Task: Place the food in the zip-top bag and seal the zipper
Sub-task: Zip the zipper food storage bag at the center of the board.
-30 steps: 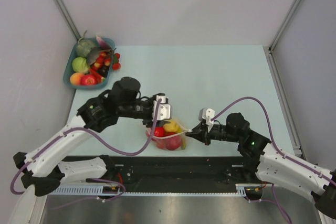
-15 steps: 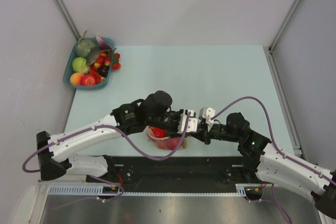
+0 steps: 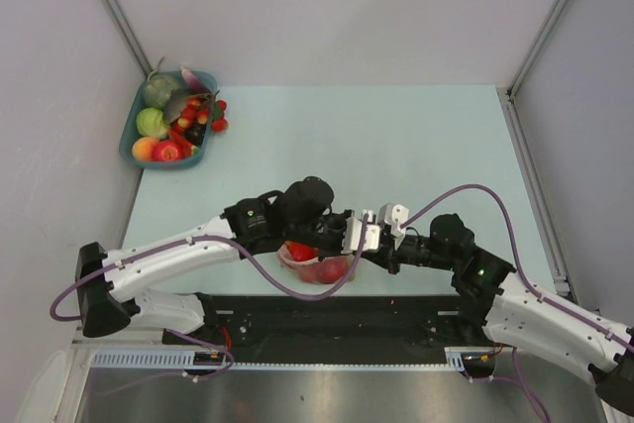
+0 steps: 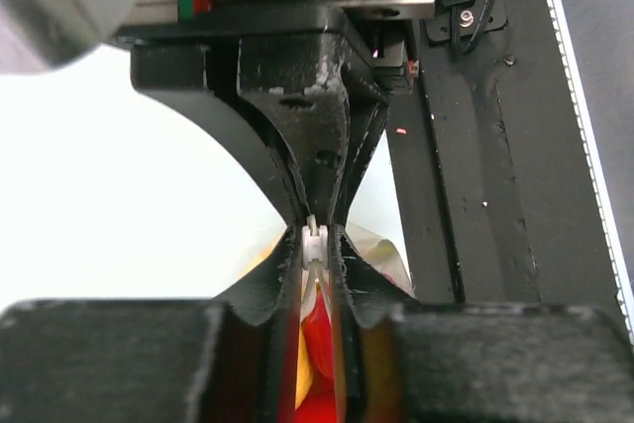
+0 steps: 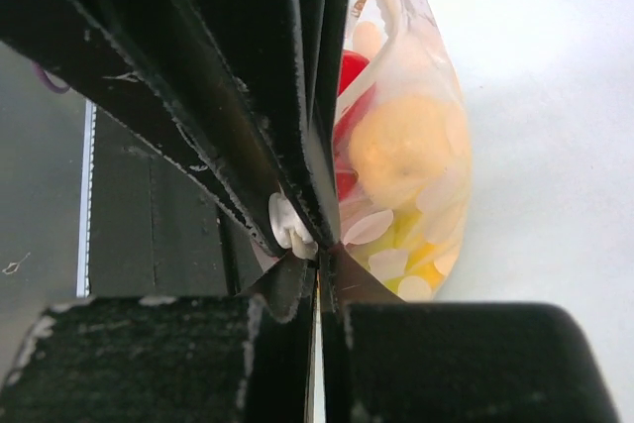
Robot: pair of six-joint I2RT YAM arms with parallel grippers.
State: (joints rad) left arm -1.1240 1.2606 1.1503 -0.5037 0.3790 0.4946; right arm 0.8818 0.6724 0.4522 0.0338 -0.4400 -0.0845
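The zip-top bag point(image 3: 315, 264) lies near the table's front edge with red and yellow food point(image 3: 302, 251) inside. My left gripper point(image 3: 365, 243) is shut on the zipper point(image 4: 314, 243), the whitish strip, at the bag's right end. Red and yellow food point(image 4: 317, 349) shows between its fingers. My right gripper point(image 3: 384, 253) is shut on the bag's right corner, tip to tip with the left. In the right wrist view the bag point(image 5: 406, 156) bulges with yellow and red food, and a white piece of the zipper point(image 5: 287, 225) shows beside the left fingers point(image 5: 248, 76).
A blue basket point(image 3: 133, 151) with more toy fruits and vegetables stands at the far left corner. A black rail point(image 3: 327, 319) runs along the table's front edge just below the bag. Both arms meet at the right end of the bag.
My left gripper has come down and rightward, open, to the bag's right end and closed there, meeting the right gripper. The right gripper has held its place.
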